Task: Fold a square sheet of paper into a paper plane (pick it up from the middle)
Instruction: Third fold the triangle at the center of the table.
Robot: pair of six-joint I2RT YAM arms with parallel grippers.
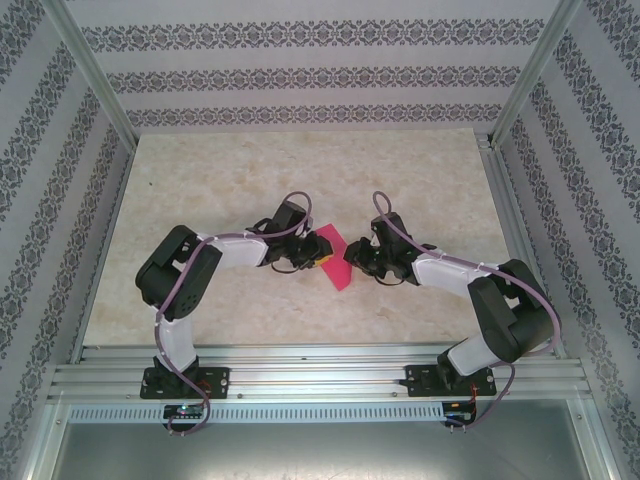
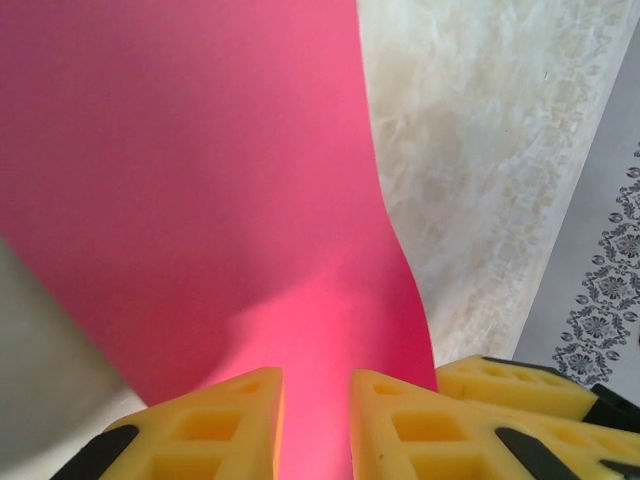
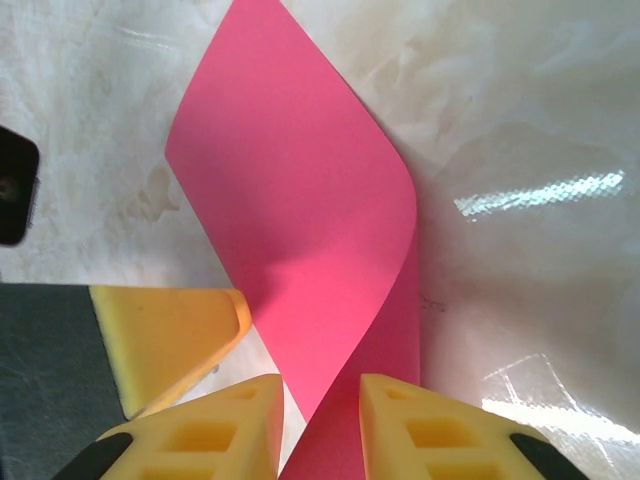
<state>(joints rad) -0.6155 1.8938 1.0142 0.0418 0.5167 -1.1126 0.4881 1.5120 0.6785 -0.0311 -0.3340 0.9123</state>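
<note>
Square sheet of paper (image 1: 336, 258) sits mid-desk (image 1: 200, 180), curled over itself, no sharp crease visible. Looks thin, light and floppy, likely crumples easily, so grip lightly near its middle. It runs between fingers of left hand (image 2: 315, 378) and right hand (image 3: 320, 382); can't tell if either is clamped.

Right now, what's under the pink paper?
The marbled table lies beneath the pink paper. The sheet curls over itself, so the spot directly beneath is covered.
</note>
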